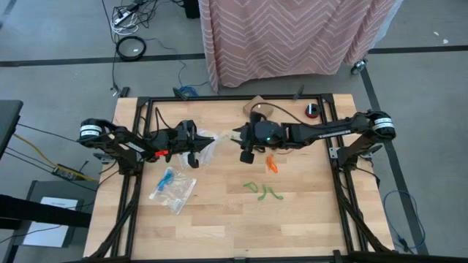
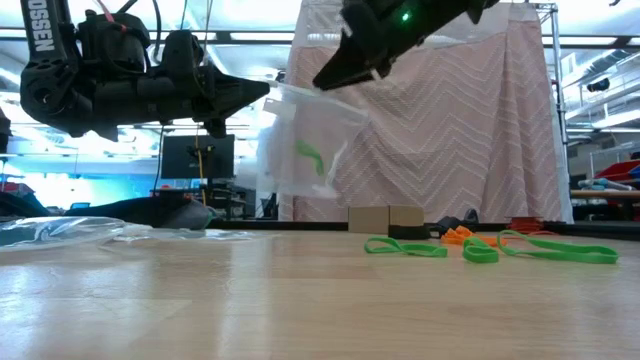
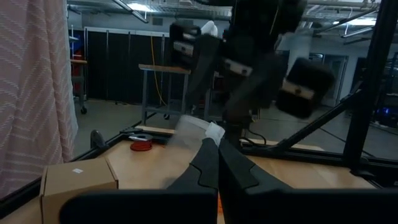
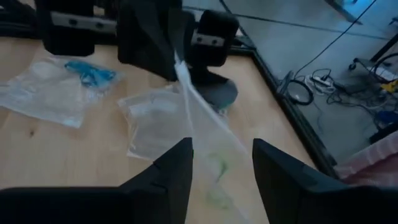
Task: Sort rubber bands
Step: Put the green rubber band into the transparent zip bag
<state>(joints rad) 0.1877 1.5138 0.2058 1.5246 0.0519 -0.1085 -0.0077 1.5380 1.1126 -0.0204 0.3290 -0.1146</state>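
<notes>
My left gripper point(image 1: 199, 139) is shut on a clear zip bag point(image 2: 300, 150) that hangs in the air over the middle of the table. A green rubber band point(image 2: 310, 155) lies inside the bag. My right gripper point(image 4: 221, 168) stands open just to the bag's right point(image 1: 238, 136), and the bag's upper edge point(image 4: 198, 118) runs between its fingers. Loose green rubber bands point(image 1: 262, 190) and orange rubber bands point(image 1: 271, 164) lie flat on the table to the near right of the bag. My left gripper pinches the bag's upper edge point(image 3: 205, 132) between its two shut fingers, coming level from the table's left. The bag hangs below the fingers, slack and clear of the table. My right gripper: I cannot tell whether its open fingers touch the bag's edge.
A clear bag with blue rubber bands point(image 1: 170, 184) lies on the near left, with another clear bag point(image 4: 152, 124) beside it. At the far edge stand a small cardboard box point(image 1: 259, 107) and a red roll point(image 1: 313, 111). The table's near half is otherwise bare wood point(image 1: 234, 226).
</notes>
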